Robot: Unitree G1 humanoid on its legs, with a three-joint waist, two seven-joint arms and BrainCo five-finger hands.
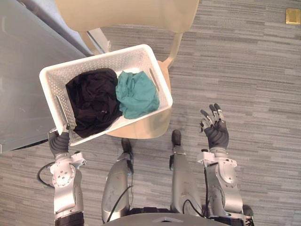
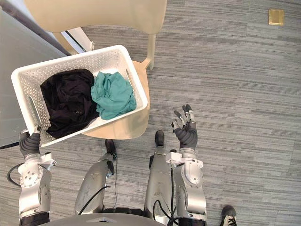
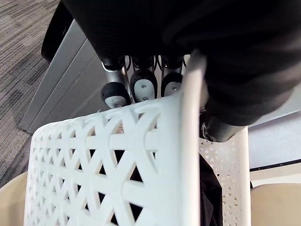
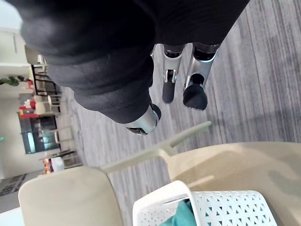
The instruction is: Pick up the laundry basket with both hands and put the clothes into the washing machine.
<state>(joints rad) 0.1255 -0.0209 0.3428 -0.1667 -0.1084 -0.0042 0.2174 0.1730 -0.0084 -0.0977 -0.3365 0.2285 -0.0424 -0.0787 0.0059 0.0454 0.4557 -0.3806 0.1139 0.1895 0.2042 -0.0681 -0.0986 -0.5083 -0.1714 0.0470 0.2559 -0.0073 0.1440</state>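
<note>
The laundry basket lies across the chair seat with a black garment in its left half and a teal garment in its right half. Its long axis runs left to right, and its left end juts out past the seat's left edge. The left hand is at the basket's near left corner and grips it. The right hand hangs over the floor, well apart from the seat's right edge, nearer the robot than the basket's right end and its handle slot; its fingers are partly curled, holding nothing. A two-handed lift therefore likely turns on that hand travelling leftward and away from the robot to the right end. The left wrist view shows the grip closely: fingers on the outside of the lattice wall, thumb inside the rim. The right wrist view shows partly curled fingers above bare floor.
</note>
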